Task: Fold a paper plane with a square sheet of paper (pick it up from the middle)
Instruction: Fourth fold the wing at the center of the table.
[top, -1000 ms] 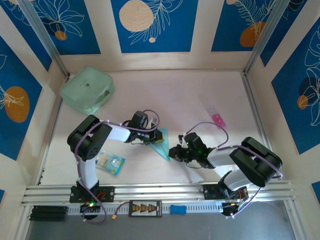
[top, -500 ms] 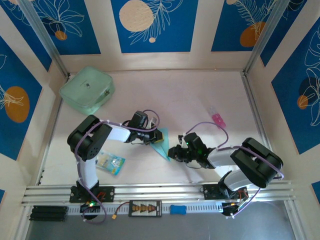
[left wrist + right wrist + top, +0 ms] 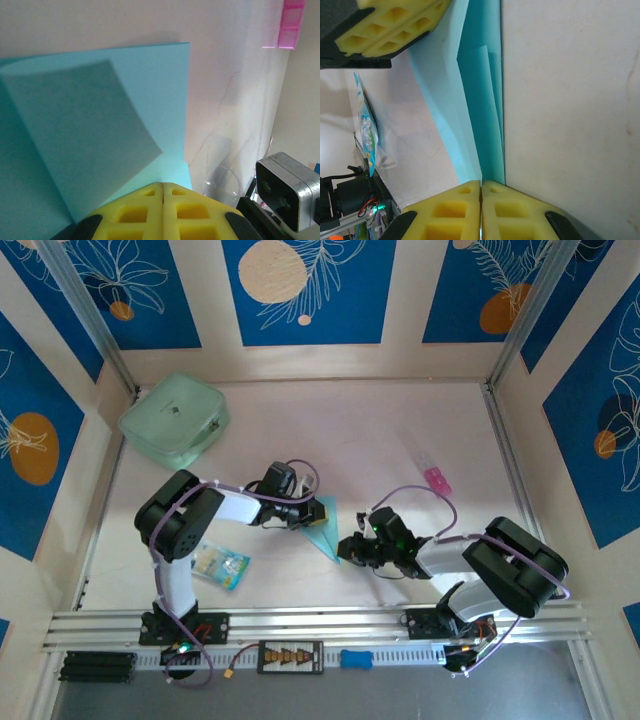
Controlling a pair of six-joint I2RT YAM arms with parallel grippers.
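Light-blue and thin, the square sheet of paper [image 3: 322,527] lies on the near half of the pale table [image 3: 380,430], already folded into a layered, tapering wedge but not yet a slim dart. The left gripper [image 3: 163,186] and right gripper [image 3: 481,184] are both clenched, pads [image 3: 140,212] together at its opposite ends; further creases likely remain.

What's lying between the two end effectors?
The part-folded light-blue paper, spanning from the left end effector to the right end effector, seen in the top view.

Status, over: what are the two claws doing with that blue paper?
Left gripper shut by the paper, wide end. Right gripper shut at its tip. Part-folded. Nothing blocking.
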